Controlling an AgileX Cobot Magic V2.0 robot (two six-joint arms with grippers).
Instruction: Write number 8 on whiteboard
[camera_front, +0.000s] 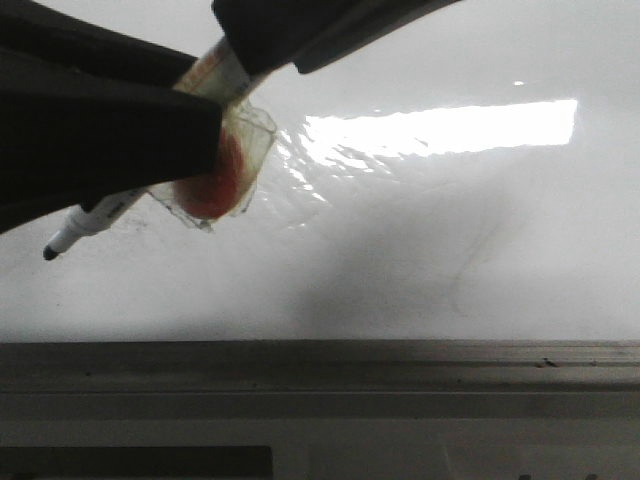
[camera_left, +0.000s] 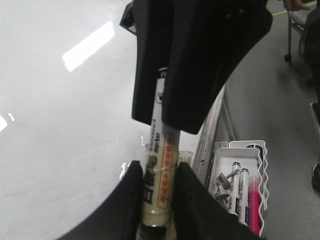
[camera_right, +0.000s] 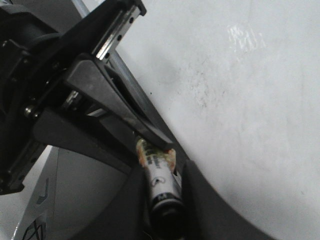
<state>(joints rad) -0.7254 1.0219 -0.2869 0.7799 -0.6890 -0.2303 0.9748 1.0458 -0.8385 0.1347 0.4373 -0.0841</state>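
Observation:
The whiteboard (camera_front: 450, 220) fills the front view, glossy white with glare and faint grey smears. No black figure 8 shows on it in any view. A white marker (camera_front: 95, 218) with an orange label slants over the board, black tip (camera_front: 48, 252) low at the left, clear of the surface. My left gripper (camera_front: 205, 150) is shut on the marker's middle (camera_left: 157, 185). My right gripper (camera_front: 265, 50) is shut on the marker's upper black end (camera_right: 165, 200). The two grippers sit close together along the marker.
A grey metal frame strip (camera_front: 320, 365) edges the board's near side. In the left wrist view, a white tray (camera_left: 220, 155) beside the board holds several markers, one of them pink (camera_left: 254, 200). A bright glare patch (camera_front: 440, 128) lies on the board.

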